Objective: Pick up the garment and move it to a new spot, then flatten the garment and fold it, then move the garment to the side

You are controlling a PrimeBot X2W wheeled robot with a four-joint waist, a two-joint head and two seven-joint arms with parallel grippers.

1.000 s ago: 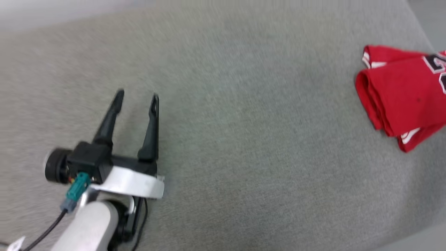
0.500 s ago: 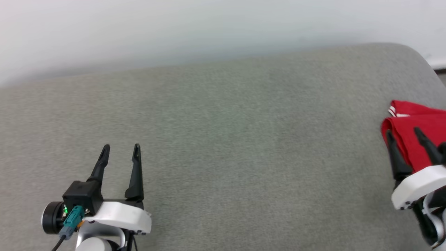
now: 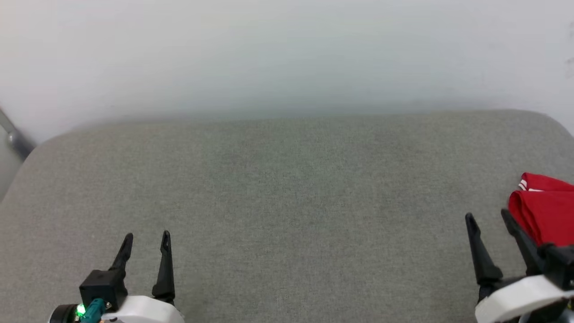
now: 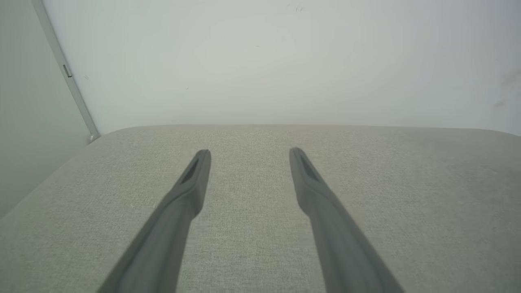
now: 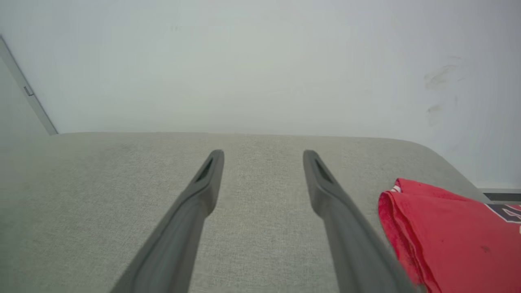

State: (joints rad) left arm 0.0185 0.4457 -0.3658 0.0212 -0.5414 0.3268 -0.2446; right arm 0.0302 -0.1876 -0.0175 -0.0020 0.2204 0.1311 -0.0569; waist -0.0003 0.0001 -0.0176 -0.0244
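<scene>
1. The garment (image 3: 545, 220) is lying folded in a red bundle at the right edge of the grey fabric-covered table (image 3: 287, 188), seemingly parked aside to be out of the way.
2. The right end effector (image 3: 488, 215) is hovering just beside the bundle's left edge, fingers apart, gripping nothing.
3. The left end effector (image 3: 147, 234) is hanging well apart from it, fingers likewise spread and empty.
4. Both appear to be sitting in a rest pose, suggesting the task is finishing.

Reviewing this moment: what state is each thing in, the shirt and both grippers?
shirt: folded, lying at the right end of the cushion, not gripped.
left gripper: open, empty, over bare cushion.
right gripper: open, empty, beside the shirt.
</scene>
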